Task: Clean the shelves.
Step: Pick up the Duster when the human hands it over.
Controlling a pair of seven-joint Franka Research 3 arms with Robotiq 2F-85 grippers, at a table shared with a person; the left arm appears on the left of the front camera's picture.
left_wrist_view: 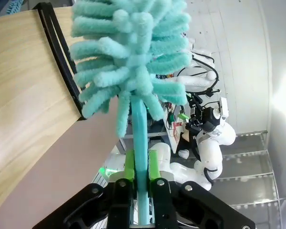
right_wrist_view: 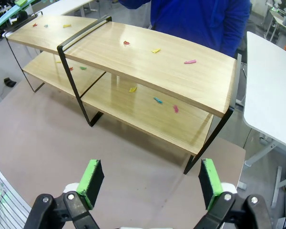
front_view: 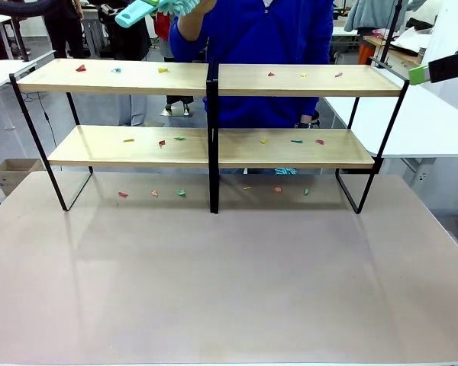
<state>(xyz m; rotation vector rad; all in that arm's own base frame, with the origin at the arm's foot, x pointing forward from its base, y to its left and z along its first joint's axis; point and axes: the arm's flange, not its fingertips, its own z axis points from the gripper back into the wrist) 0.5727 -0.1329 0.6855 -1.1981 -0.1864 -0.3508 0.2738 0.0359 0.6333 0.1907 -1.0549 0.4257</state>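
Left gripper [left_wrist_view: 140,167] clamping duster [left_wrist_view: 133,57], right gripper [right_wrist_view: 150,183] spread wide

- The table [front_view: 229,290], a pale brownish-grey, carries the shelves [front_view: 305,149] near its far edge, with the black frame feet standing on it.
- Top board [front_view: 137,77]: 6 small coloured scraps [front_view: 81,68], 3 on each side of the central upright [front_view: 213,114].
- Lower board [front_view: 91,150]: 6 scraps, 3 per side.
- Tabletop beneath the shelves: 6 scraps in a loose row.

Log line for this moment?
left gripper: shut on duster | right gripper: open, empty | shelves: coloured scraps on both boards
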